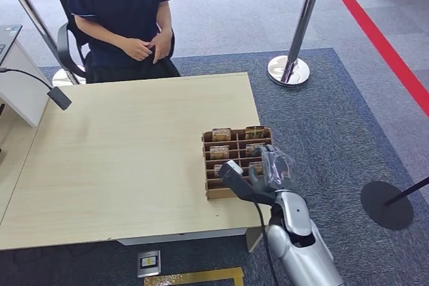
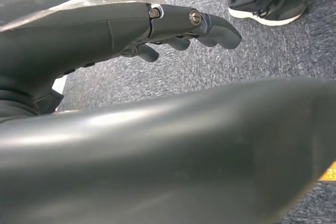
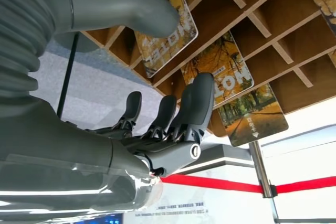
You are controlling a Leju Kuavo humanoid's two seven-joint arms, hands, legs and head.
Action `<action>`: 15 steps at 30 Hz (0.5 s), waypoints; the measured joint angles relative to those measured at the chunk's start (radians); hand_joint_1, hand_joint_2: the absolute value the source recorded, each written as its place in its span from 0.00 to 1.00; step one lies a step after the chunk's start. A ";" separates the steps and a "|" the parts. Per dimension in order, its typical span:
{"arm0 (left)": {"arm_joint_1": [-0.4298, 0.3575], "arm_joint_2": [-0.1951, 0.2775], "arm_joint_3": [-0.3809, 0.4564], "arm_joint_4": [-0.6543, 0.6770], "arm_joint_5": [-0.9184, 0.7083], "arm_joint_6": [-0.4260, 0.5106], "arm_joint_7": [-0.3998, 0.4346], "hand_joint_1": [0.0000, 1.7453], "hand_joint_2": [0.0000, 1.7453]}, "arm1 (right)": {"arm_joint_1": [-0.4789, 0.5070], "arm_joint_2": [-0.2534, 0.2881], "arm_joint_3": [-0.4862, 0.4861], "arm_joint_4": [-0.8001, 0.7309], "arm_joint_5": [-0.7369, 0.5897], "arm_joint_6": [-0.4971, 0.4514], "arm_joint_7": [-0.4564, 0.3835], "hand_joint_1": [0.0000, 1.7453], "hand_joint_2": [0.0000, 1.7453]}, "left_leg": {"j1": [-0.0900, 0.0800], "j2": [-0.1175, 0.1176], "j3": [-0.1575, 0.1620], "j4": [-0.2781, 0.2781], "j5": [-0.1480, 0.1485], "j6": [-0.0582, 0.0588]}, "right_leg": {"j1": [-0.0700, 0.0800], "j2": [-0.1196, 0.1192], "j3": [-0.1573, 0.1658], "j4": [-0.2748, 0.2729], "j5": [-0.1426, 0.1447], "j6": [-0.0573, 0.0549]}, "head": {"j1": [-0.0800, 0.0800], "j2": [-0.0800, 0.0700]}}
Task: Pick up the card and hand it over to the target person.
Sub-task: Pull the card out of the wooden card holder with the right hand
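Note:
A wooden slotted rack (image 1: pixel 208 165) stands at the table's near right corner, with several yellow autumn-picture cards upright in it, such as the card (image 1: pixel 221 134). My right hand (image 1: pixel 271 169) hovers over the rack's near right side. In the right wrist view this hand (image 3: pixel 166 124) has its fingers apart: the thumb (image 3: pixel 130 9) lies in front of one card (image 3: pixel 170 35), and the dark fingertips (image 3: pixel 202 95) are close to another card (image 3: pixel 226 69). It holds nothing. My left hand (image 2: pixel 158 24) hangs over the carpet, fingers stretched out and empty. The person (image 1: pixel 121 5) sits at the table's far side.
The light wooden table (image 1: pixel 127 159) has a microphone (image 1: pixel 59 97) and a white device (image 1: pixel 20 88) at its left. A chrome stanchion base (image 1: pixel 288 70) stands behind the table's right end, a dark round base (image 1: pixel 387 204) at the right. A shoe (image 2: pixel 269 6) stands on the carpet.

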 joint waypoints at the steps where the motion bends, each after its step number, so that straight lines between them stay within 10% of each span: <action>1: 0.000 0.000 0.000 0.001 0.000 0.000 0.000 0.00 0.00 | -0.001 0.001 0.000 0.005 0.000 0.002 0.001 0.47 1.00 | 0.000 0.000 0.000 0.000 0.000 0.000 | 0.000 0.000 0.000 0.000 0.000 0.000 | 0.000 0.000; 15: 0.004 -0.011 0.002 -0.019 0.002 0.000 0.012 0.00 0.00 | -0.025 0.014 0.005 0.090 -0.001 0.018 0.003 0.49 1.00 | 0.000 0.002 0.000 0.000 0.000 0.000 | 0.000 0.002 0.000 0.000 0.000 0.000 | 0.000 0.000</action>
